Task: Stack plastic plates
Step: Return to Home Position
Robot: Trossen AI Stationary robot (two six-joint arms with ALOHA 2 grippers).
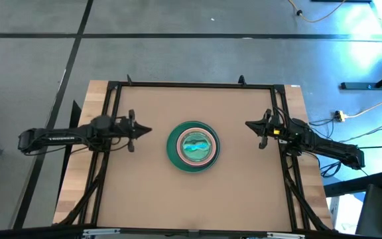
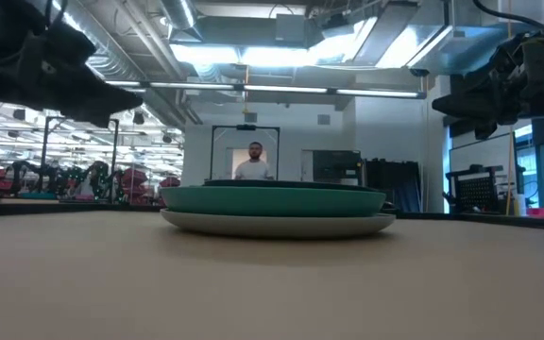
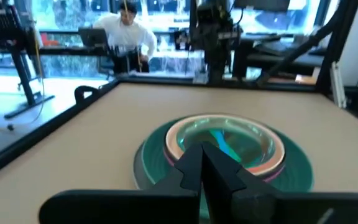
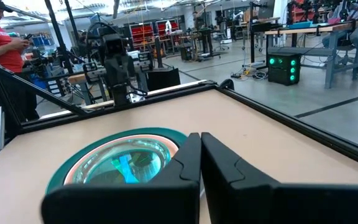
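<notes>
left gripper (image 1: 144, 130): closed tip to tip, with nothing held; it is kept at 9 o'clock from the stack (image 1: 172, 151), well apart, tips pointed at it.
right gripper (image 1: 249, 125): likewise closed and empty; it is set between 2 and 3 o'clock from the stack, well apart, facing the left one across it.
plates: all that are seen are gathered in the one stack at the table's centre; none is seen lying apart.
order: a pale plate (image 2: 277, 225) is laid lowest and a teal-green plate (image 2: 272, 200) on it. The small translucent plates (image 1: 197, 145) are nested in the middle, where a pink rim and a teal face are shown from above. The plates between cannot be counted.
why so stacked: the wide opaque plates are put below so that the small ones are cradled inside their rims; the pile is judged steady.
why the arms are so held: with nothing left to lift, both are judged to be parked clear of the pile so that it is not brushed.
progress: the stacking is judged done; only the homing of the arms is left.
around: a black frame (image 1: 191, 85) is run round the table (image 1: 144, 192); a person (image 2: 254, 162) is seen in the room beyond it.
in the way: nothing is seen between either gripper and the stack; only the frame rails beside each arm need be minded.
</notes>
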